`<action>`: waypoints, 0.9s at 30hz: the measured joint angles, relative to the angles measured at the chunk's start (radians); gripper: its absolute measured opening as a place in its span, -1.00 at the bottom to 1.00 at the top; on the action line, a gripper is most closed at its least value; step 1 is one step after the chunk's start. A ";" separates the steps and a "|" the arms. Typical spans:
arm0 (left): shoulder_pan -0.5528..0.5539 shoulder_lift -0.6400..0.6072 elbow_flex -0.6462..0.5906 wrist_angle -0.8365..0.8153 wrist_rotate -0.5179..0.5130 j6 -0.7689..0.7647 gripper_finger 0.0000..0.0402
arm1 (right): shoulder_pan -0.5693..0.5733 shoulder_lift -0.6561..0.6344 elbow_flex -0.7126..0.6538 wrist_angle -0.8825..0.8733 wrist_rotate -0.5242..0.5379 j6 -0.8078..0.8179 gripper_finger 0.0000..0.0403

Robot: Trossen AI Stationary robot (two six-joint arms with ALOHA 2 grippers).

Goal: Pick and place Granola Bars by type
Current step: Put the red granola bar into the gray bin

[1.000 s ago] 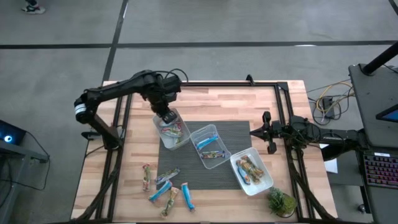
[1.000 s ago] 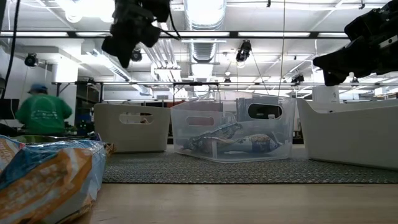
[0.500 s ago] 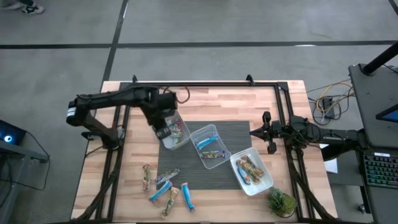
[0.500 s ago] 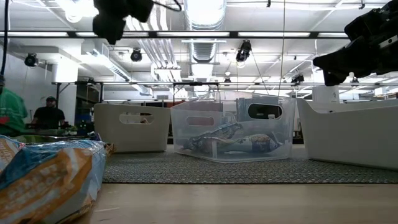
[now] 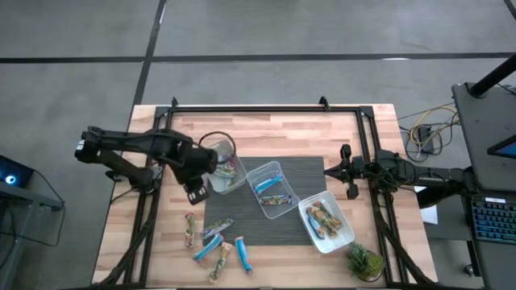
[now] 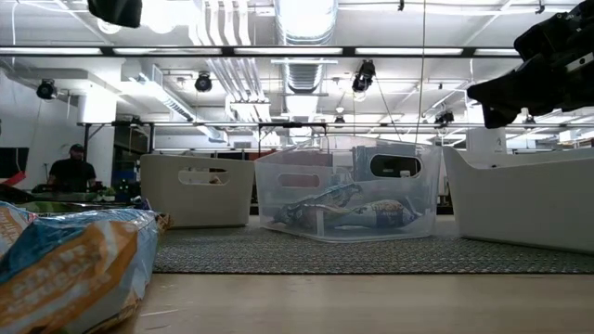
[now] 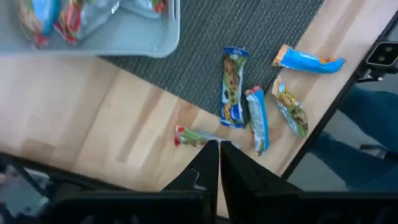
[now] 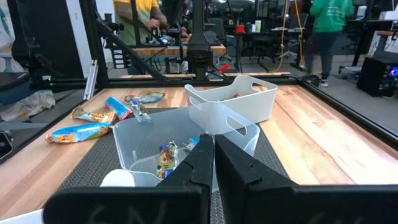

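Note:
Several loose granola bars lie flat near the table's near left corner, by the mat's edge. In the left wrist view they show as blue bars, a tan one and a red-green one. My left gripper hangs shut above the wood beside the left tub, between that tub and the loose bars; its fingers hold nothing. My right gripper waits shut at the table's right side. One bar fills the low view's near left.
Two clear tubs and a white one stand in a diagonal row on the dark mat: left tub, middle tub and right tub, each with bars inside. A small green plant sits at the near right corner. Black frame rails run along the table's sides.
My left gripper has moved from above the left tub toward the table's near edge and slightly left, and now hangs over the wood beside the tub. The bars and tubs have stayed where they were.

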 joint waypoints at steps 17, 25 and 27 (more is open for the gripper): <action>-0.167 -0.010 -0.234 0.241 -0.013 -0.699 -1.00 | 0.000 0.000 0.000 0.000 0.000 0.000 -0.96; -0.256 -0.009 -0.355 0.355 -0.012 -0.929 -1.00 | 0.000 0.000 0.000 0.000 0.000 0.000 -0.96; -0.276 -0.009 -0.383 0.369 -0.014 -0.974 -1.00 | 0.000 0.000 0.000 0.000 0.000 0.000 -0.96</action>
